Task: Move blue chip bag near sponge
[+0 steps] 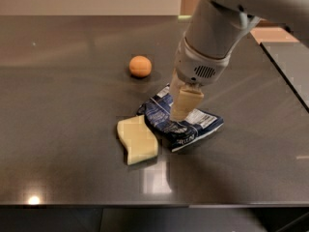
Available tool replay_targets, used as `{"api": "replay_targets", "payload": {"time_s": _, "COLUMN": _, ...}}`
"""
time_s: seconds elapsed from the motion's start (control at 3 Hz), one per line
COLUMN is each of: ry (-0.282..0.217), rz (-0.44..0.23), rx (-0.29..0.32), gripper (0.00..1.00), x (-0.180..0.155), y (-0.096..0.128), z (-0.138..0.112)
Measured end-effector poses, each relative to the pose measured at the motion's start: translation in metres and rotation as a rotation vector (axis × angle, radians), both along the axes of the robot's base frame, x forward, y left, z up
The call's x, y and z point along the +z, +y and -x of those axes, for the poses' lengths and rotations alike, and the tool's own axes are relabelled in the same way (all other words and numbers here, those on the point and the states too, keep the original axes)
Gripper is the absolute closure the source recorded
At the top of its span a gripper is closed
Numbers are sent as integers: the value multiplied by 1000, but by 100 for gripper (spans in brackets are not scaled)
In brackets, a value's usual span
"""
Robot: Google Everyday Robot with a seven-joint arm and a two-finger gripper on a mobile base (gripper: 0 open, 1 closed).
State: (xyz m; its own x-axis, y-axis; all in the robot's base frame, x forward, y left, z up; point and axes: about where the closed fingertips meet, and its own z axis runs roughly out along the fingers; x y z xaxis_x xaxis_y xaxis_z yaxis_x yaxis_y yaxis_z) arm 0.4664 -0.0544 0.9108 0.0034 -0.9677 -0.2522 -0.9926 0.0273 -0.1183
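Soft light, table (pixel 72 91) glare, seemingly faint shadow beneath tool (pixel 181 111) on bag (pixel 195 127)

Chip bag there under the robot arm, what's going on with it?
The robot's one arm has its claw opening above the blue chip bag, which lies on the dark table. The bag sits right beside the yellow sponge, its edge about touching it, so bringing the two together looks nearly done. An orange ball sits apart, farther back.
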Motion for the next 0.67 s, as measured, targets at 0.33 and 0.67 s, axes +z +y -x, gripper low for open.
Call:
{"api": "replay_targets", "payload": {"time_s": 0.33, "ry": -4, "rz": -1, "rx": 1, "gripper": 0, "x": 1, "y": 1, "z": 0}}
{"api": "replay_targets", "payload": {"time_s": 0.67, "ry": -4, "rz": -1, "rx": 1, "gripper": 0, "x": 1, "y": 1, "z": 0}}
